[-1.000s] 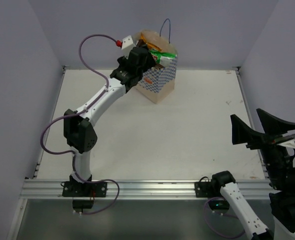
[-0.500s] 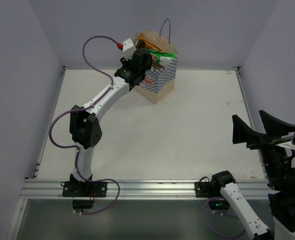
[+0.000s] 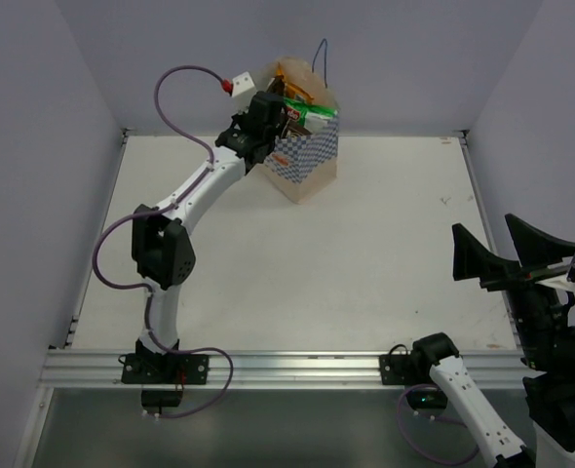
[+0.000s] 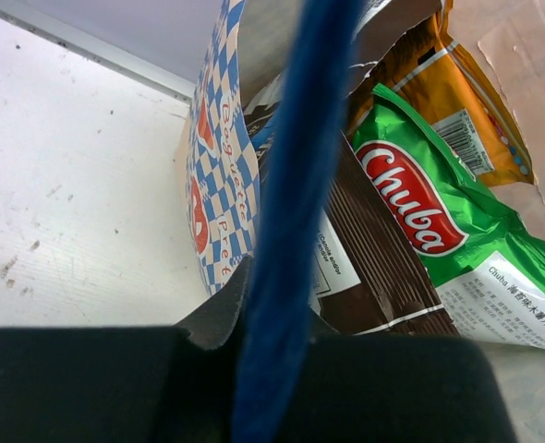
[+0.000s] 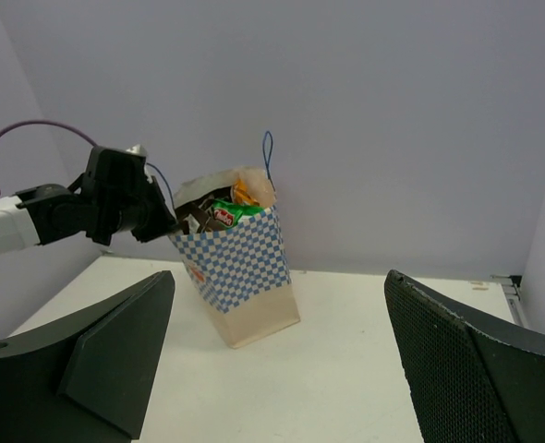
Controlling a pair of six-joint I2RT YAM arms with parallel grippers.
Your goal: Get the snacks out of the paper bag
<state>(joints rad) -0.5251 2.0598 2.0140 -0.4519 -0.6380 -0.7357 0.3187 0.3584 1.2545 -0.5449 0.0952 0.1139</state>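
So, Ben, what are the fingers (image 4: 88, 388) of the left gripper (image 3: 276, 115) doing?

They are pressed together, Mia. They pinch the blue cord (image 4: 296, 185) of the paper bag (image 3: 307, 161). A bit of the bag's top edge sits right beside them too.

And what is just past the fingers?

The open top of the bag. The snacks are inside it and poke up over the edge. I see a brown packet (image 4: 374, 277) closest to the fingers. Next to it is a green packet (image 4: 439, 212) with a red mark and white letters. An orange packet (image 4: 457, 101) is behind that one. I cannot tell if a second brown one is in there.

Where is the bag?

It stands on the white table (image 3: 365, 263), at the far side, near the back wall (image 3: 385, 58), a bit left of the middle. It has blue and white squares higher up. From the right wrist it looks tipped, with its top toward the left arm. Its far cord (image 3: 322, 54) sticks straight up.

What about the right gripper (image 3: 487, 244)?

Its fingers (image 5: 97, 369) are spread wide. It hangs by the right edge of the table, near the front, well apart from the bag, and it points at the bag.

Anything else?

A purple cable (image 3: 171, 83) loops up from the left arm.
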